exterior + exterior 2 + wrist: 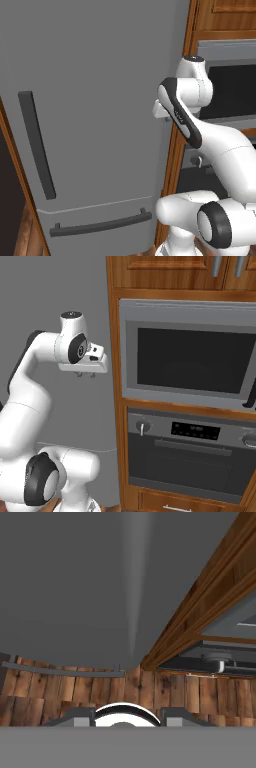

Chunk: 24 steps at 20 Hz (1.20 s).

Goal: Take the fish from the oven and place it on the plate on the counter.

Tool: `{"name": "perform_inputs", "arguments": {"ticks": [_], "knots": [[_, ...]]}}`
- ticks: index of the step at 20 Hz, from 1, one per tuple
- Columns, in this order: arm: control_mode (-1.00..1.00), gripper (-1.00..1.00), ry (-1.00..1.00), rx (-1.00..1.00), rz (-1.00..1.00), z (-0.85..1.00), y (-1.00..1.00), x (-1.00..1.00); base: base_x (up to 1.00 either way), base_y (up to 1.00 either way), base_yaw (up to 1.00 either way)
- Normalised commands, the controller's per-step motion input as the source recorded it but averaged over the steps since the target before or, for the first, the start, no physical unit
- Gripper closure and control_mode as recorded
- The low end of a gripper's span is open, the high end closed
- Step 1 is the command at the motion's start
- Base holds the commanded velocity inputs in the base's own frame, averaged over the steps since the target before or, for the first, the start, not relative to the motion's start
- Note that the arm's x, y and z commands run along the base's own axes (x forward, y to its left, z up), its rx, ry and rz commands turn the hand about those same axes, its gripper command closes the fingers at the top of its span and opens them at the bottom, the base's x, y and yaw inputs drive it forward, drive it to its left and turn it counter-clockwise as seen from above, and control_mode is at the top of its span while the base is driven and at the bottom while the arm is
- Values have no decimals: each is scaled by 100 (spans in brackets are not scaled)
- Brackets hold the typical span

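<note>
— Below the microwave (192, 358), what can you make out of the oven (190, 456)?

— Its dark door is closed, so whatever sits on the racks is hidden. The round knob (142, 427) and display (195, 431) show; its right side is cut off.

— And the jaws (84, 375)?

— Up beside the fridge (95, 115), left of the microwave and well above the oven, pointing down at the wooden floor (100, 692). Only the finger tips (75, 717) peek in, set apart with nothing between them. Whether that counts as fully wide, I cannot tell.

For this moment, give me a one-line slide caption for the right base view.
Arm raised beside the fridge, gripper empty; oven door closed below the microwave.
</note>
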Motion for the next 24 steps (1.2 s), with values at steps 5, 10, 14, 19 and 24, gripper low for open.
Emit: {"name": "perform_inputs", "arguments": {"ticks": [5,10,14,19,24], "knots": [[-100,-100,0,0,0,0,-7,-40,0,0,0],[-100,-100,1,-1,-5,-7,-38,-87,0,0,0],[-100,-100,0,0,-27,-9,-25,-86,0,0,0],[-100,-100,1,8,-34,-8,-35,-56,0,0,0],[-100,-100,0,3,-36,-27,-28,-19,0,0,0]]}}
